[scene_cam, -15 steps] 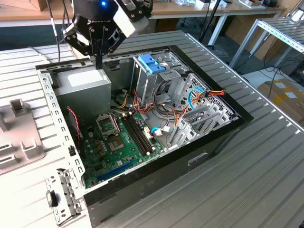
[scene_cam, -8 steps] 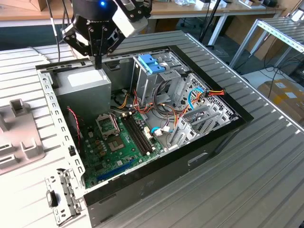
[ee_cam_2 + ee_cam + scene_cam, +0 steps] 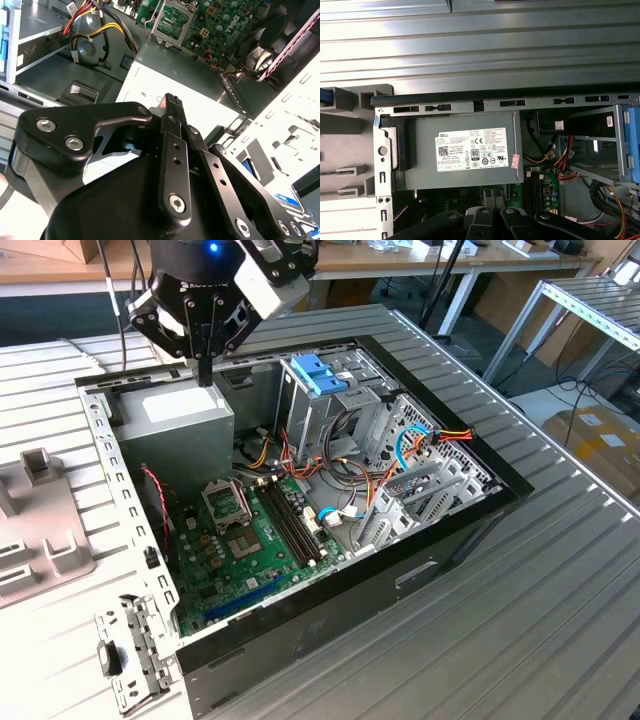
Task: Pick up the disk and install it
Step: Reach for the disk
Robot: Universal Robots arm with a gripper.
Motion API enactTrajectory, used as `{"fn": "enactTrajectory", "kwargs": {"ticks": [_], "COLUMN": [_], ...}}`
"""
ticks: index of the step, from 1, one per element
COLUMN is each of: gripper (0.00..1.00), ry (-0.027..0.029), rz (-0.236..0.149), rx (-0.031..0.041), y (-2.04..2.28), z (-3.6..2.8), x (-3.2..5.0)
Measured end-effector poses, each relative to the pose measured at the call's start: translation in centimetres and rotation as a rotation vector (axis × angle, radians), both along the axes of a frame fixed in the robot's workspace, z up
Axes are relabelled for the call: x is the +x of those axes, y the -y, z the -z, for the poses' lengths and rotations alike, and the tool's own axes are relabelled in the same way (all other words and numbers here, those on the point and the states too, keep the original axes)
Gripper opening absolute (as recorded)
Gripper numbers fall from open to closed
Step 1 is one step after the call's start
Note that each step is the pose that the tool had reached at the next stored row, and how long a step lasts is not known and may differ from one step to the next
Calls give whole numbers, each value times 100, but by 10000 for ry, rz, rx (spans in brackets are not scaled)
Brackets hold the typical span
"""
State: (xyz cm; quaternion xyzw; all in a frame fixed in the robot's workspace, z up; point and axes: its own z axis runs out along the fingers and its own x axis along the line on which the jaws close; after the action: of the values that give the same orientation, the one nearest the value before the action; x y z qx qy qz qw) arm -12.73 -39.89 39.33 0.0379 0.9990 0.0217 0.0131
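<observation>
Disk (image 3: 290, 201) not yet picked up; I judge the approach is the step in hand. On the ribbed table (image 3: 560, 620) lies the open computer case (image 3: 330, 605), with the grey power-supply box (image 3: 185, 420) inside. Just above that box hangs the claw (image 3: 205, 375), pinched narrow and empty. A grasp calls for spreading it first. The second wrist view adds the disk's labelled corner, outside the case wall beside the box. The exterior view adds how close the claw stands over the box.

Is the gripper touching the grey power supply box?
Cannot tell. In the exterior view the gripper sits right over the power supply box, and in the second wrist view its tips overlap the white label; neither shows contact or a gap.
</observation>
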Motion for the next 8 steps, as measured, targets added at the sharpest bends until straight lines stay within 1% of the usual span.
{"fn": "enactTrajectory", "kwargs": {"ticks": [8], "gripper": [11], "ry": [0], "rz": [0], "rx": [0], "y": [0], "z": [0], "x": [-16]}}
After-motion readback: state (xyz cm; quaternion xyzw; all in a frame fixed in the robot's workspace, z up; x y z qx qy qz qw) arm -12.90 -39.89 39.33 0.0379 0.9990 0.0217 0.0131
